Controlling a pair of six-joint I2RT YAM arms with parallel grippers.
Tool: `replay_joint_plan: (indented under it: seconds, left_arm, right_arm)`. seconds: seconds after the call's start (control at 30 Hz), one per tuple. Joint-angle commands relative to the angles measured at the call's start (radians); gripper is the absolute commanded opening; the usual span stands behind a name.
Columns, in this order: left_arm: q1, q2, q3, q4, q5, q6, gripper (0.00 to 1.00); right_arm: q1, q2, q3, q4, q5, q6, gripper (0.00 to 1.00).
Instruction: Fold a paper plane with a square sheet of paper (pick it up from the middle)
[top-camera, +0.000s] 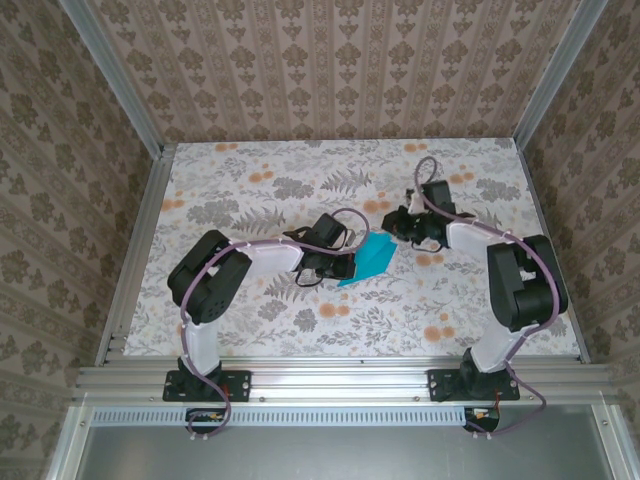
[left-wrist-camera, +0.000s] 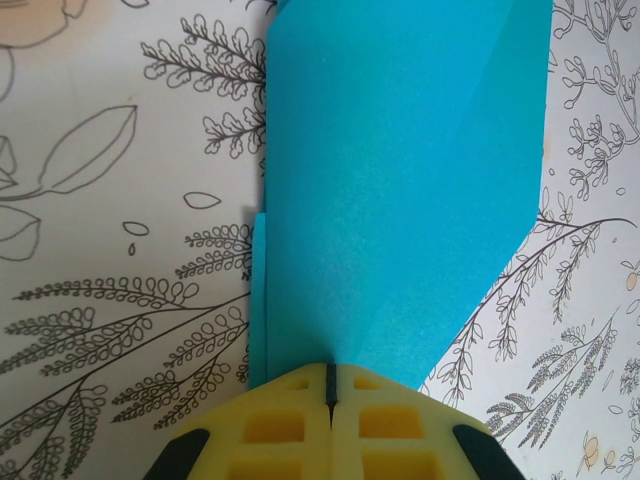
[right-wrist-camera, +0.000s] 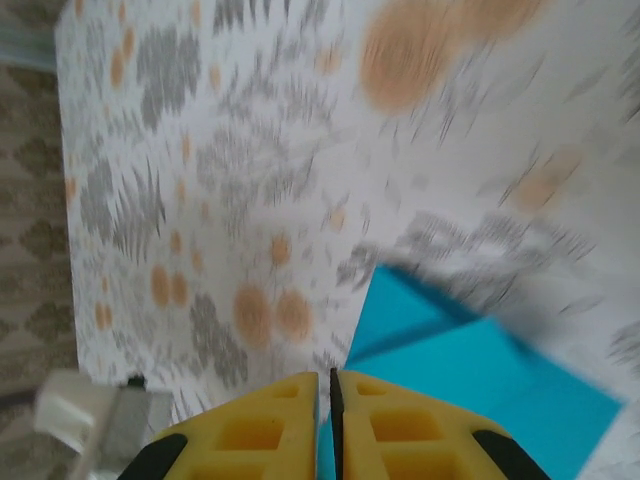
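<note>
The teal-blue paper (top-camera: 368, 259) lies partly folded on the middle of the table, with a diagonal crease and layered edges (left-wrist-camera: 400, 180). My left gripper (top-camera: 338, 266) points down at the paper's near-left end. Its yellow fingers (left-wrist-camera: 290, 420) are shut together, with the paper's edge pinched between them. My right gripper (top-camera: 398, 226) hovers just beyond the paper's far corner. Its fingertips (right-wrist-camera: 332, 378) are slightly open above a corner of the paper (right-wrist-camera: 470, 370). The right wrist view is blurred.
The table top (top-camera: 300, 190) carries a grey and orange floral print. Aluminium rails (top-camera: 135, 250) and patterned walls close it in on three sides. Both arm bases (top-camera: 205, 378) sit at the near edge.
</note>
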Motion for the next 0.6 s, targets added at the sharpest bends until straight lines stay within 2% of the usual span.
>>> replay_joint_plan:
  seconds: [0.0, 0.27, 0.47, 0.57]
  left_arm:
    - [-0.008, 0.046, 0.001, -0.113, -0.03, 0.013, 0.0]
    - [-0.006, 0.043, 0.024, -0.125, -0.033, 0.014, 0.0]
    - [-0.005, 0.005, 0.051, -0.122, 0.002, 0.022, 0.0]
    - [-0.005, -0.027, 0.06, -0.089, 0.058, 0.029, 0.06]
  right_arm:
    - [0.053, 0.04, -0.06, 0.023, -0.058, 0.061, 0.14]
    - [0.101, 0.146, -0.069, 0.081, -0.096, 0.108, 0.13]
    - [0.1, 0.191, -0.065, 0.015, -0.028, 0.094, 0.12]
    - [0.1, 0.207, -0.057, -0.021, 0.002, 0.093, 0.12]
